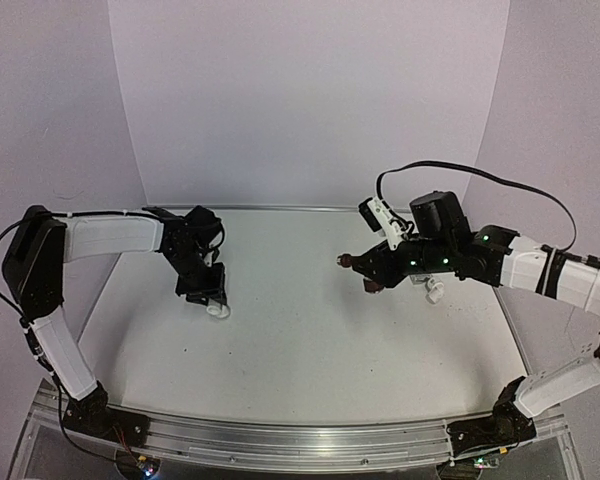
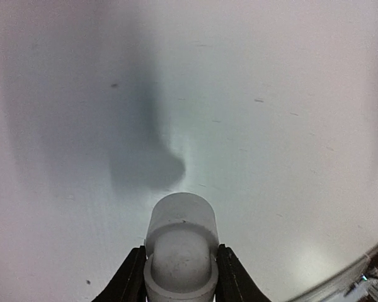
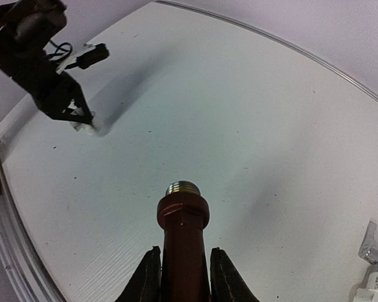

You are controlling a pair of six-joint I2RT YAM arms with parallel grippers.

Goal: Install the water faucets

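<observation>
Brown faucet (image 3: 183,217), one, clamped in right pincer (image 3: 184,250); left pincer (image 2: 181,248) grips one white fitting (image 2: 180,217).

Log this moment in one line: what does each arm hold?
left jaws: shut on white pipe fitting | right jaws: shut on reddish-brown faucet, threaded end out front | status: faucet and fitting apart, not joined

Red-brn faucet (image 3: 184,251), wht fitting (image 2: 179,251), wht table (image 1: 310,330).

Robot test lab, white table (image 1: 310,340), bare backdrop walls (image 1: 310,100), aluminium mounting rail (image 1: 280,440)
</observation>
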